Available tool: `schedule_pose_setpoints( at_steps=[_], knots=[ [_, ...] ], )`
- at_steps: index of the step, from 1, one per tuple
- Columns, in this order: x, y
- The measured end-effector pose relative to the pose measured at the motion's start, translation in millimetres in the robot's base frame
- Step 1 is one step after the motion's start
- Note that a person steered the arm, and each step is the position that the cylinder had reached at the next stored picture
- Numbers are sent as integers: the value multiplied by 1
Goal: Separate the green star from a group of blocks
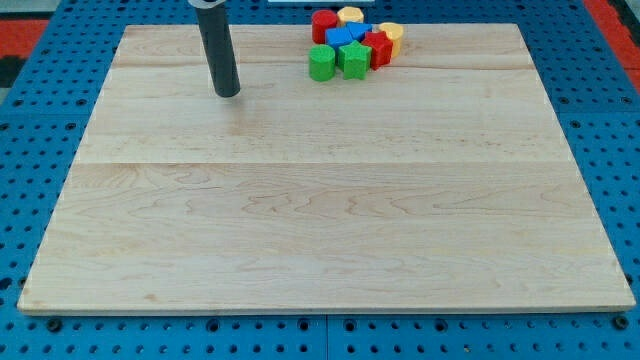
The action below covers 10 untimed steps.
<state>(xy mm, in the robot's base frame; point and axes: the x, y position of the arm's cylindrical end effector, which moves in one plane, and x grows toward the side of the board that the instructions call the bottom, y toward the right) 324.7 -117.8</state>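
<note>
The green star [354, 59] sits at the lower edge of a tight cluster of blocks near the view's top, right of centre. A green cylinder [321, 63] touches it on its left. Behind it are a blue block [346, 37], a red block [324, 24] at the upper left, a red block [378, 48] on its right, a yellow block [351, 15] at the top and a yellow heart [391, 37] at the far right. My tip [228, 94] rests on the board well to the left of the cluster, about a hundred pixels from the green cylinder.
The wooden board [320, 230] lies on a blue perforated table [30, 200]. The cluster stands close to the board's top edge. A red surface [20, 25] shows in the view's top corners.
</note>
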Motion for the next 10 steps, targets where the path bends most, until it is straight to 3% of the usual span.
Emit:
schedule_pose_setpoints(
  at_steps=[1, 2, 3, 4, 5, 7, 8, 9, 10],
  knots=[
    [27, 70],
    [43, 188],
    [6, 277],
    [-85, 331],
    [-134, 340],
    [-134, 318],
    [-132, 263],
    [-126, 190],
    [-75, 161]
  ],
)
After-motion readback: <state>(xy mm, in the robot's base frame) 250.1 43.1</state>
